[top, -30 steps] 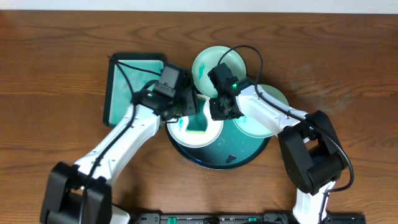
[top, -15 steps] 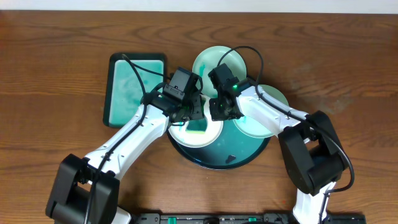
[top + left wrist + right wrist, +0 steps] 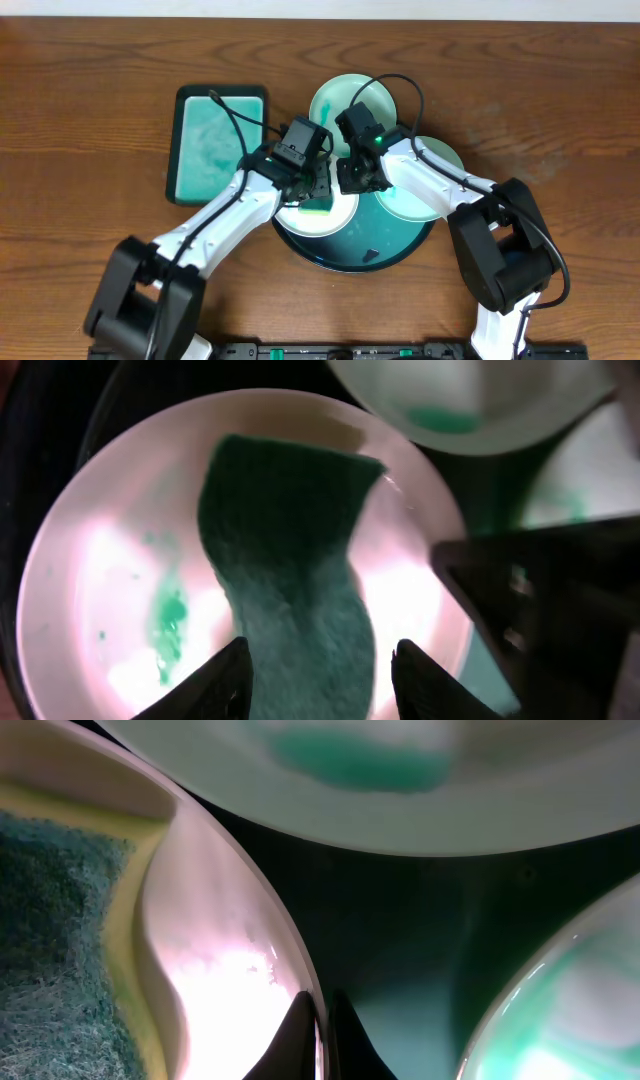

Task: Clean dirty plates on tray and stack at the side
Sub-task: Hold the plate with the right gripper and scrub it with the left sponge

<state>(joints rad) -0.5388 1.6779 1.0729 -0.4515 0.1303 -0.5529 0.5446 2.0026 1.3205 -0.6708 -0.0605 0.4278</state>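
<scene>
The whole table (image 3: 560,90) is seen from directly above; one plate (image 3: 90,560) is shown close-up, downward, by both wrist cameras.

You are swinging your left gripper (image 3: 306,172) to the right, off the sponge dish (image 3: 215,140) and in over the white plate (image 3: 345,212) on the left part of the tray (image 3: 400,248); the dish, partly covered by the wrist a second ago, is now showing its whole green bed; your left forearm is lying flatter across the bench (image 3: 80,120), its elbow and shoulder links drawing in to the right as well; the gripper body is covering more of the plate's near-left rim; less of the sponge (image 3: 290,560) between the jaws is showing from overhead.
</scene>
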